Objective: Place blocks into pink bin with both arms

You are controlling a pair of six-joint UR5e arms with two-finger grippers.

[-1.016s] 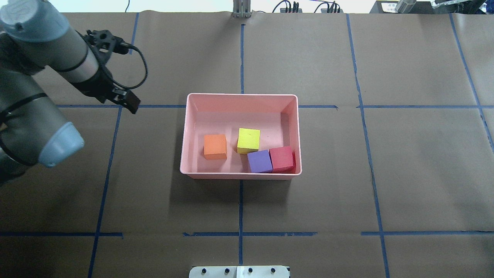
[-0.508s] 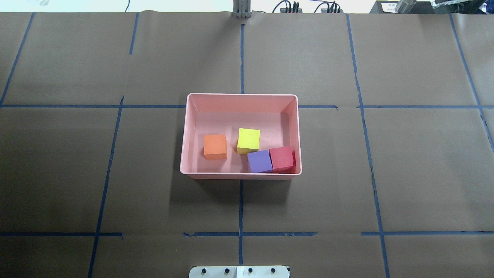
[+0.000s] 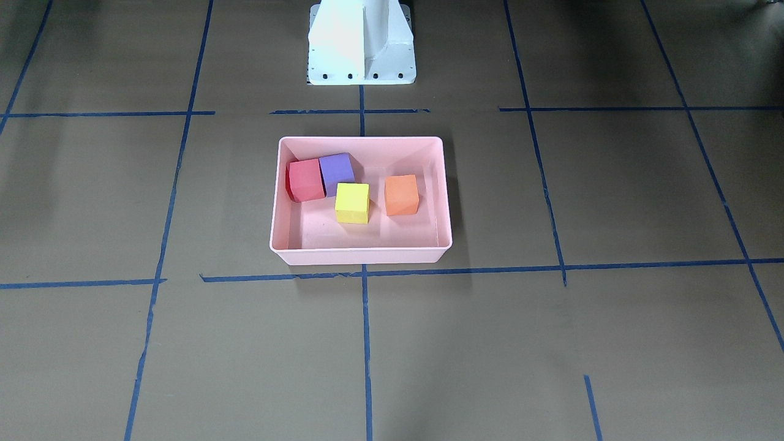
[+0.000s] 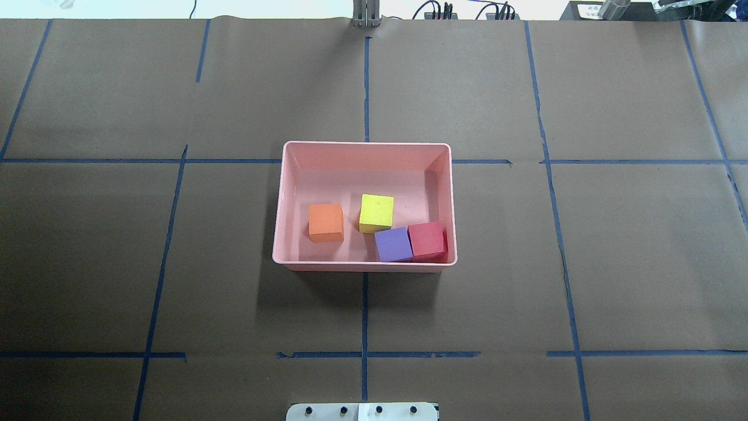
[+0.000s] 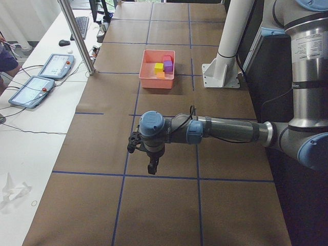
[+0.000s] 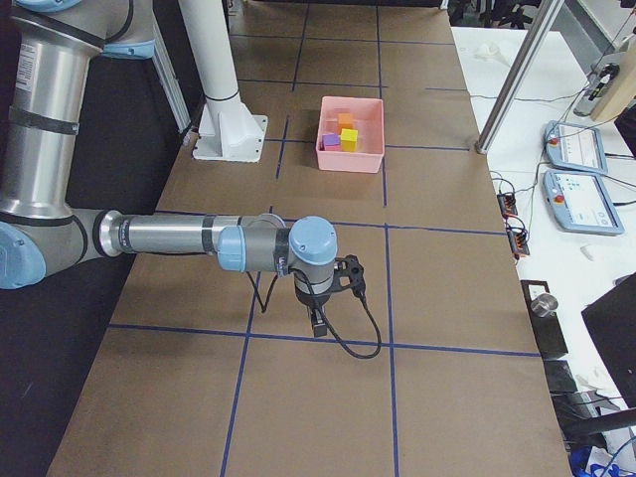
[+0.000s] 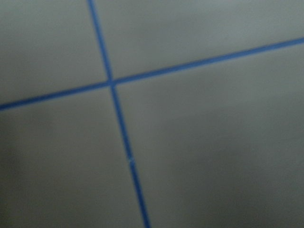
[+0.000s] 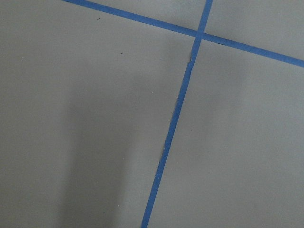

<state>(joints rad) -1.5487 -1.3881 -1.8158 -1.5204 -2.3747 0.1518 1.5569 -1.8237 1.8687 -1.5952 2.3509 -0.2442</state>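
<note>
The pink bin sits at the table's middle; it also shows in the front view. All the blocks lie inside it: orange, yellow-green, purple and red-pink, the last two touching near the bin's corner. Neither arm shows in the overhead or front view. My left gripper hangs over bare table far from the bin, seen only in the left side view. My right gripper does likewise in the right side view. I cannot tell whether either is open. Both wrist views show only brown paper and blue tape.
The white pedestal base stands behind the bin on the robot's side. Blue tape lines cross the brown paper cover. A metal post and teach pendants sit beyond the table's far edge.
The left arm, at the overhead view's left one second ago, has withdrawn out of that view. The bin and blocks have not moved.
</note>
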